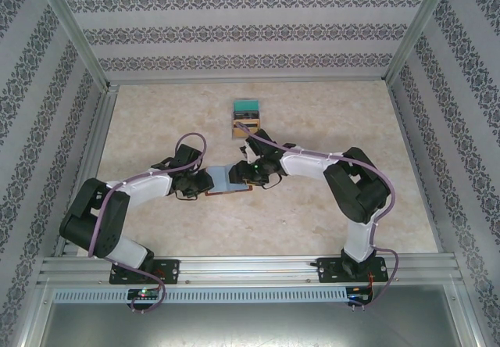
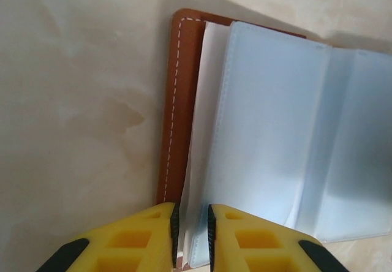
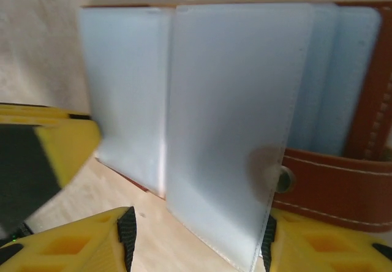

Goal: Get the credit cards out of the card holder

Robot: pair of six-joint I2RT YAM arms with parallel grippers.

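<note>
Left fingers (image 2: 173, 226) pinching inner page (image 2: 211, 76) of card holder (image 2: 177, 100), right fingers (image 3: 127, 235) spread around another page (image 3: 226, 131)

Card holder (image 1: 223, 181) apparently half under arms

Location type: enclosed robotics test cell of a laboratory.

Indicators:
- Bare aluminium frame posts (image 1: 74, 30) at the corners.
- Wall panels (image 1: 250, 30) faced with printed ornamental paper.
- A marble-patterned worktop (image 1: 156, 120) fitted inside the frame.
- A slotted aluminium rail (image 1: 250, 267) along the near edge, carrying the left arm (image 1: 137, 184) and the right arm (image 1: 308, 162).
- Exposed lilac cables (image 1: 191, 135) routed along both arms.
- Moulded yellow fingers with black pads on the left end effector (image 2: 193, 223) and the right end effector (image 3: 196, 235).
</note>
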